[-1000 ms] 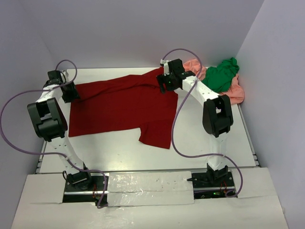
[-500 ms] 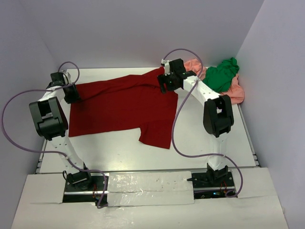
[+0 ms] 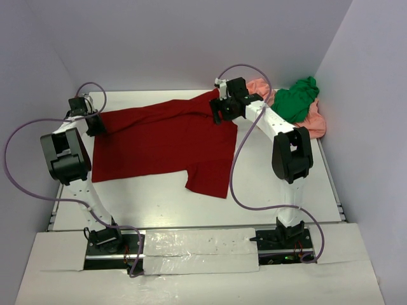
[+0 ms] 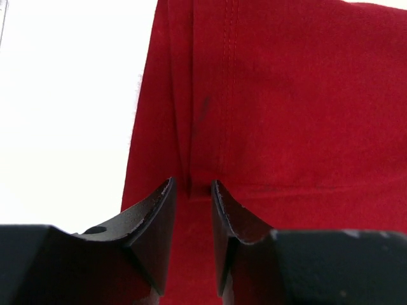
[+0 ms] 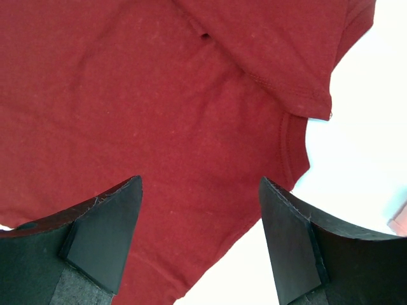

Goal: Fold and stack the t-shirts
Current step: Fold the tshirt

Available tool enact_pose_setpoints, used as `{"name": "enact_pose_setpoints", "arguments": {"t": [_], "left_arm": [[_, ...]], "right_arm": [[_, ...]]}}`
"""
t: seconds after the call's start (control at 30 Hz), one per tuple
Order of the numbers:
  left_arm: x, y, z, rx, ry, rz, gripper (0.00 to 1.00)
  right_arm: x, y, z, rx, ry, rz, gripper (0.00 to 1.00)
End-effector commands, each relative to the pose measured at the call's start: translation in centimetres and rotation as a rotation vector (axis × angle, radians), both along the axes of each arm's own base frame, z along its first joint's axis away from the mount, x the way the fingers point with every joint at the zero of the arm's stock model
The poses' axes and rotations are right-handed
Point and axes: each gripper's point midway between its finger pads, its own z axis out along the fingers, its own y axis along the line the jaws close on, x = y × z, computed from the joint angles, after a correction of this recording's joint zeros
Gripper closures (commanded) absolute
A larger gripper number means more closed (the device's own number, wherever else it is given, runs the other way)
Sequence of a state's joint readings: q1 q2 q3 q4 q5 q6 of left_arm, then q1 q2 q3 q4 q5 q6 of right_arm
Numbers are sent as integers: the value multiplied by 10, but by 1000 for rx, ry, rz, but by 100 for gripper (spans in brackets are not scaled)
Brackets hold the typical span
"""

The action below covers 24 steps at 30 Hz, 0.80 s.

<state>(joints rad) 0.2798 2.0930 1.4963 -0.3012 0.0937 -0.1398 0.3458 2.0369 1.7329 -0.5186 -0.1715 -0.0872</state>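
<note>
The dark red t-shirt (image 3: 159, 140) is being closed on at its hem by narrowing left jaws, pinch unconfirmed; right jaws are held spread.

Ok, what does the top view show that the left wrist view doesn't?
Only the top view: the whole red shirt spread out, the green shirt bunched with the pink shirt at the far right corner, and the right gripper at the red shirt's far right edge. Only the left wrist view: the stitching, and a crease running between the narrowly spaced fingers of the left gripper; whether they pinch it is unclear. Both: the red shirt's left edge on the white table.
</note>
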Motion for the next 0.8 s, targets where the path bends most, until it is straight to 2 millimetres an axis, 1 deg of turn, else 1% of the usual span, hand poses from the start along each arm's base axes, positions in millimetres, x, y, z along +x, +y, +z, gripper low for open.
{"name": "enact_pose_setpoints", "arguments": {"t": [0.0, 0.1, 0.2, 0.23, 0.27, 0.3, 0.4, 0.43, 0.5, 0.77], "left_arm": [[12, -2, -2, 13, -43, 5, 63], [11, -8, -7, -3, -31, -5, 64], [10, -12, -13, -10, -23, -9, 70], [11, -14, -15, -18, -23, -12, 75], [11, -14, -17, -21, -18, -12, 77], [10, -15, -19, -22, -13, -12, 85], [9, -15, -22, -18, -7, -10, 94], [9, -14, -21, -12, -8, -10, 99], [8, -13, -19, -5, -9, -6, 100], [6, -7, 3, 47, -33, -14, 100]], "right_arm": [[-5, -2, 29, 30, -40, 12, 20], [-4, -2, 31, 28, -45, 11, 20], [-4, -2, 35, 31, -53, 13, 20], [-4, -1, 35, 34, -51, 14, 20], [-4, -1, 36, 36, -51, 16, 20], [-5, -1, 35, 35, -50, 18, 20], [-5, -2, 32, 31, -45, 18, 20], [-6, -2, 31, 31, -42, 19, 20], [-6, -1, 26, 32, -32, 18, 20], [-8, 2, 14, 47, -7, 22, 21]]}}
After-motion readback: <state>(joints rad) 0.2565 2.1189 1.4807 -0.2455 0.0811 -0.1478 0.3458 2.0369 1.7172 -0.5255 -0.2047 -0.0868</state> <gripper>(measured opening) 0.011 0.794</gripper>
